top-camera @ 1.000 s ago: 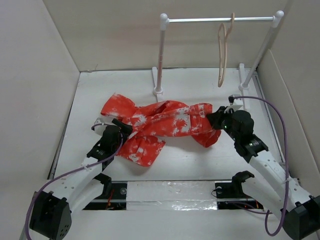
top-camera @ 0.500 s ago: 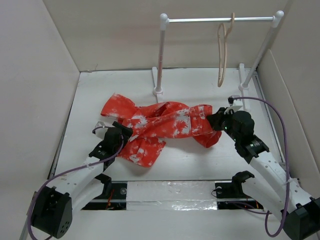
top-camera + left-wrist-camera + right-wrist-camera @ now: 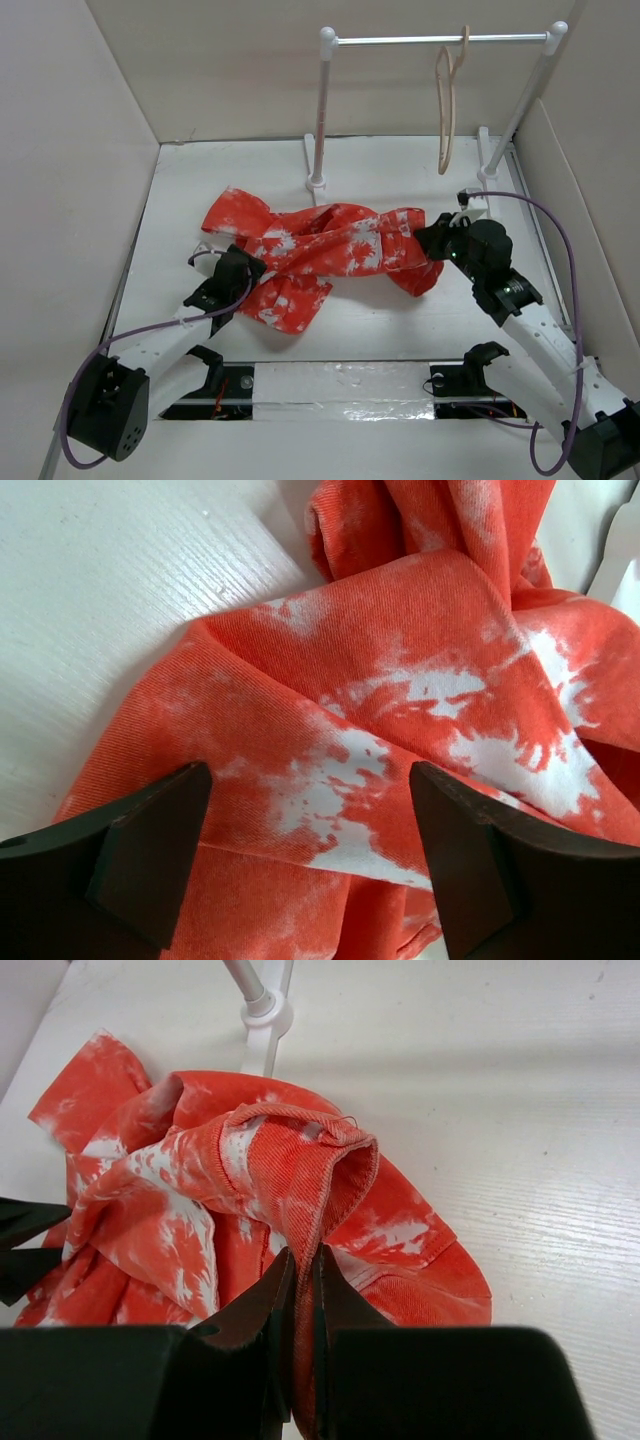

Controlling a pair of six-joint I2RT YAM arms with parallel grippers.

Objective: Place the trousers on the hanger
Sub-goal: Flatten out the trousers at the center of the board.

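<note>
The trousers (image 3: pixel 330 250) lie crumpled and twisted across the middle of the white table (image 3: pixel 400 170), well apart from the hanger (image 3: pixel 446 110), which dangles edge-on from the rack's crossbar (image 3: pixel 420 40). Your right gripper (image 3: pixel 300 1285) is clamped on a thin fold of the waistband. Your left gripper (image 3: pixel 310 830) stands spread wide over a leg fold, gripping nothing. Lift now and that slim pinch may slip, or the tangled legs may drag. The loosely hooked hanger could swing away if nudged.
</note>
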